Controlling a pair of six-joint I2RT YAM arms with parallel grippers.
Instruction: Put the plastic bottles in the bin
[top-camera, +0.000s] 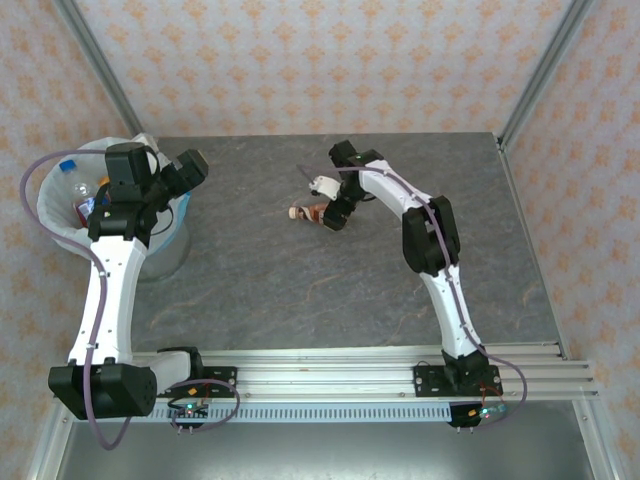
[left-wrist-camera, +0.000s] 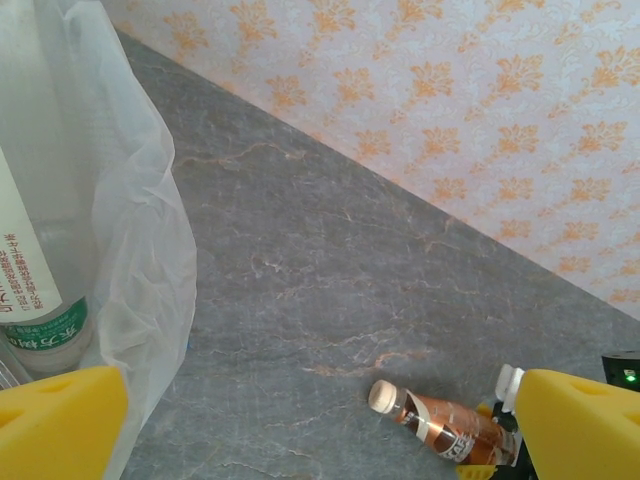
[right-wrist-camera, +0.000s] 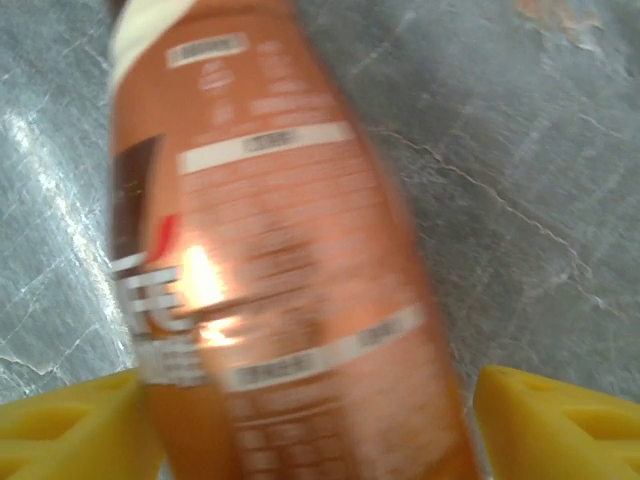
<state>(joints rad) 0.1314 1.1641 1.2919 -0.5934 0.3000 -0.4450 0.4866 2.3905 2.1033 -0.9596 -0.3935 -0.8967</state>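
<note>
A brown bottle (top-camera: 306, 212) with a cream cap and a glossy copper label is lying on its side near the middle of the table (top-camera: 300, 300). It is being straddled by the right gripper (right-wrist-camera: 315, 425), whose yellow fingers (right-wrist-camera: 560, 420) are being held partly apart, one against its side and the other just clear of it. The left gripper (left-wrist-camera: 320, 430) is being held wide open and empty at the rim of the bin (top-camera: 46, 205), in whose white bag a pale bottle (left-wrist-camera: 35, 300) with a green band is being kept upright.
</note>
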